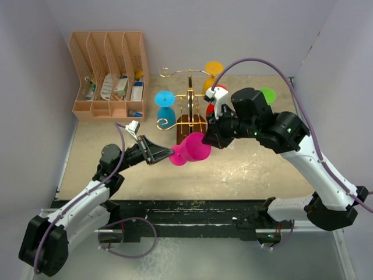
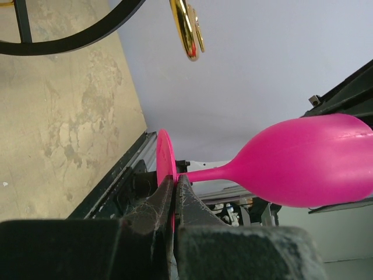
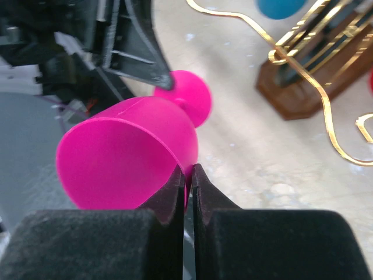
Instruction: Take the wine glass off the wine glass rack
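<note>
The pink wine glass [image 1: 193,148] lies sideways in the air in front of the gold wire wine glass rack [image 1: 189,96], clear of its arms. My left gripper [image 1: 170,153] is shut on the glass's round foot, as the left wrist view shows [image 2: 175,182]. My right gripper [image 1: 206,141] is shut on the rim of the bowl [image 3: 189,172]. The bowl [image 3: 122,151] opens toward the right wrist camera. The rack's dark hexagonal base [image 3: 303,87] stands on the table behind the glass. A gold scroll end [image 2: 189,29] shows above the glass [image 2: 309,169] in the left wrist view.
Blue [image 1: 165,105], orange [image 1: 213,71], red [image 1: 220,92] and green [image 1: 267,94] glasses hang on or stand around the rack. A tan slotted file organiser [image 1: 111,73] with small items stands at the back left. Grey walls close in left, back and right.
</note>
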Available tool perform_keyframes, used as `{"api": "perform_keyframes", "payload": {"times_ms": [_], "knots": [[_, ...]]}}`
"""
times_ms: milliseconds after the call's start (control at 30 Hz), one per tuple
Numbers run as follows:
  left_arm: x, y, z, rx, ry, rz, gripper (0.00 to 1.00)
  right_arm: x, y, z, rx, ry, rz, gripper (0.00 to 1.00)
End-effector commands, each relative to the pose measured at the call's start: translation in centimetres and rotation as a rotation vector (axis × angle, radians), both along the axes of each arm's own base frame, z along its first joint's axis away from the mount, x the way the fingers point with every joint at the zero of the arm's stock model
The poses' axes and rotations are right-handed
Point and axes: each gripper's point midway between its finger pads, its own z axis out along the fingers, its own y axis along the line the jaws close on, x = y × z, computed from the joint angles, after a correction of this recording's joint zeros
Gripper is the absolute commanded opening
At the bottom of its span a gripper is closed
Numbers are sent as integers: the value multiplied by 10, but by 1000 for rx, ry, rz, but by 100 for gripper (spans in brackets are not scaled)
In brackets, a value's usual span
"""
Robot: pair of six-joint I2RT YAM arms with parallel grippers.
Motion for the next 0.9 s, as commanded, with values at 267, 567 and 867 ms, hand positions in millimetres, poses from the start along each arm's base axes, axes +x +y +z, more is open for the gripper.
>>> {"api": "perform_keyframes", "payload": {"times_ms": [267, 567, 867], "knots": [[-4, 0, 54, -6, -159, -12, 52, 11, -30, 84, 199, -138, -250, 0], [-6, 2, 71, 24, -192, -3, 67, 55, -85, 153, 228, -322, -623, 0], [-9, 4, 69, 68, -199, -5, 67, 148, -155, 188, 243, -416, -921, 0]]}}
